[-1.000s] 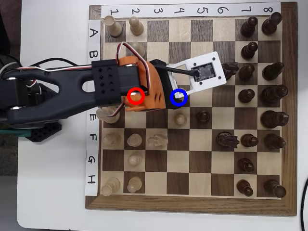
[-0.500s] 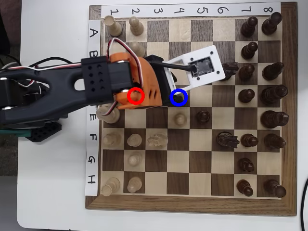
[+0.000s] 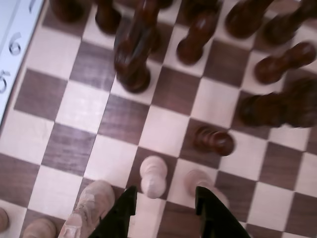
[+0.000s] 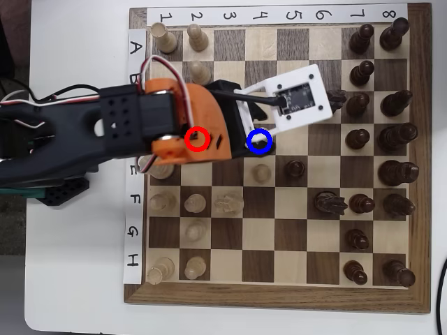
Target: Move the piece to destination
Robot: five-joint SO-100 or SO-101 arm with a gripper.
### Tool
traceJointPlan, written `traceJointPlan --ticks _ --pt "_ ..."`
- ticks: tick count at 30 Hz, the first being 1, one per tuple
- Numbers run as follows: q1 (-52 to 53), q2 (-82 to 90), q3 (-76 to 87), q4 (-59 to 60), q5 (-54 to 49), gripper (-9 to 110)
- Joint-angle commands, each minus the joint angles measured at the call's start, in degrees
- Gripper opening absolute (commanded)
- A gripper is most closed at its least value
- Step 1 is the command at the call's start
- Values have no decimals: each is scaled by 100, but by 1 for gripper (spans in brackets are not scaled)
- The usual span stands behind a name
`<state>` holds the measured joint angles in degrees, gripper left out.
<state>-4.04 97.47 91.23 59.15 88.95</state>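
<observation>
In the wrist view the piece (image 3: 153, 176), a pale round-headed pawn, stands upright on a dark square. My gripper (image 3: 166, 194) is open just behind it, one black fingertip on each side and neither touching it. In the overhead view the piece (image 4: 262, 142) shows as a pale spot inside the blue ring (image 4: 251, 139) that marks the destination. My fingers are mostly hidden there under the orange wrist (image 4: 195, 118) and the white camera mount (image 4: 300, 98). The red ring (image 4: 198, 138) lies over the wrist.
A second pale pawn (image 3: 195, 179) (image 4: 260, 172) stands one square to the right in the wrist view, with a dark pawn (image 3: 213, 141) (image 4: 295, 167) beyond it. A pale knight (image 3: 91, 208) is close by my left finger. Dark pieces (image 4: 360, 105) crowd the far columns.
The arm has drawn back to the left in the overhead view and the wrist has tilted. The pale pawn stays inside the blue ring.
</observation>
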Motion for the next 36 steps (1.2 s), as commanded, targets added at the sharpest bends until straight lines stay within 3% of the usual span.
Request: traceJointPlan --ticks 1,21,29,36 --pt "176 536 -606 26 35 12" --pt "721 4008 -1020 -264 -158 0" --pt "1415 5678 -352 -598 -1512 0" --pt "2021 6530 -211 132 -3779 1"
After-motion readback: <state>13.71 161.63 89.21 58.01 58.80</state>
